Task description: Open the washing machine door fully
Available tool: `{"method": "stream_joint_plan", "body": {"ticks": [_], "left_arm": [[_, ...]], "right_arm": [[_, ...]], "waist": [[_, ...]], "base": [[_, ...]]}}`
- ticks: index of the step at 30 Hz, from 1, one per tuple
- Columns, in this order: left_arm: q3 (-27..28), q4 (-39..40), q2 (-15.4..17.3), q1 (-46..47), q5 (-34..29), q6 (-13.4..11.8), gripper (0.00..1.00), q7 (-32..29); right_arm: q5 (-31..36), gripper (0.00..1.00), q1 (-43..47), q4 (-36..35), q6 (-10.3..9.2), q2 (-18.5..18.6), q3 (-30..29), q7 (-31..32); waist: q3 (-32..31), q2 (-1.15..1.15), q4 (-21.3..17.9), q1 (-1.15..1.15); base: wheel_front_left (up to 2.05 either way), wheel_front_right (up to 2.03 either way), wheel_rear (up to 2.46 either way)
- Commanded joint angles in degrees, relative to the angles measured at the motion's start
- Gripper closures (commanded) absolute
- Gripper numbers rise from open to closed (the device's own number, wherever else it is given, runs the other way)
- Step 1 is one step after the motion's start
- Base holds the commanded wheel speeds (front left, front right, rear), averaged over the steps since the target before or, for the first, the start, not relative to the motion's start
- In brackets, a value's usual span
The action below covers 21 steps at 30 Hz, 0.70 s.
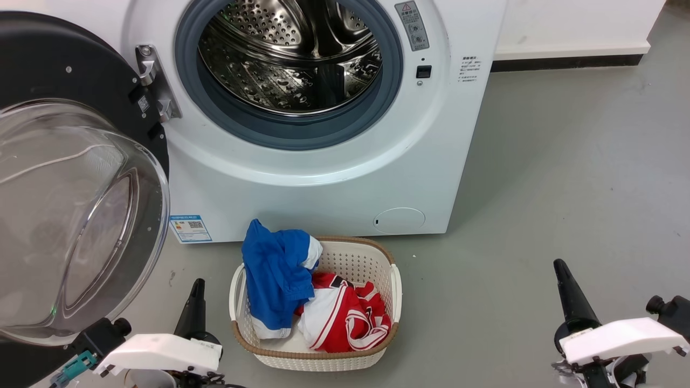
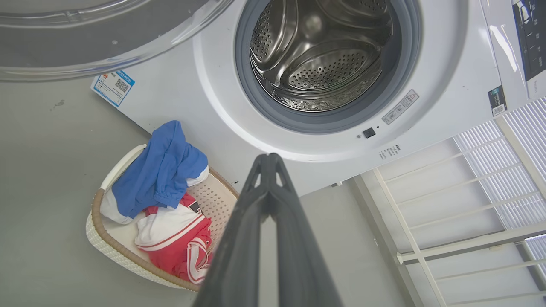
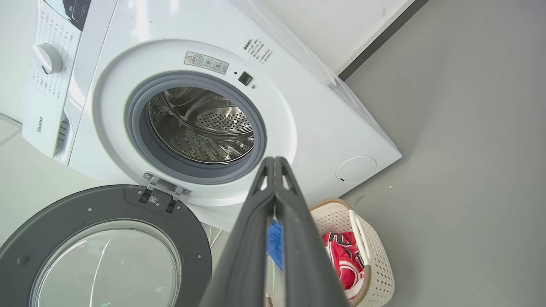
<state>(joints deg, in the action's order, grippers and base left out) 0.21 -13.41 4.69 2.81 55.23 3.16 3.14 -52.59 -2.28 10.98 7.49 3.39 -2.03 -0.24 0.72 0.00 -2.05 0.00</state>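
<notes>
The left arm and right arm sit low at either side, jaws pressed together, pointing forward.

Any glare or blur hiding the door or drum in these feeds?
Head view: pale reflections streak the glass of the washing machine door; drum sharp, with speckled highlights. Left wrist view: front of the washing machine evenly lit and sharp. Right wrist view: thin glare streak on the glass.
</notes>
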Motion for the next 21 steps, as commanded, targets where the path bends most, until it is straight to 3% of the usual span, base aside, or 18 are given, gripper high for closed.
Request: {"method": "stream_joint_plan", "body": {"ticks": [1,21], "left_arm": [[0.36,0.4,-0.13,1.53,1.16,0.38,1.0,-0.22],[2.45,0.06,-0.67,2.32,13.24,1.79,1.0,-3.45]], "right_arm": [[-1.57,1.0,-1.19,-0.45,0.01,0.35,-0.22,0.12],[-14.62,1.0,-2.25,0.72,0.01,0.3,-1.42,2.21]], "waist": [[0.0,0.0,0.02,0.0],[-0.15,0.0,0.56,0.0]], "base": [[0.0,0.0,0.0],[0.0,0.0,0.0]]}}
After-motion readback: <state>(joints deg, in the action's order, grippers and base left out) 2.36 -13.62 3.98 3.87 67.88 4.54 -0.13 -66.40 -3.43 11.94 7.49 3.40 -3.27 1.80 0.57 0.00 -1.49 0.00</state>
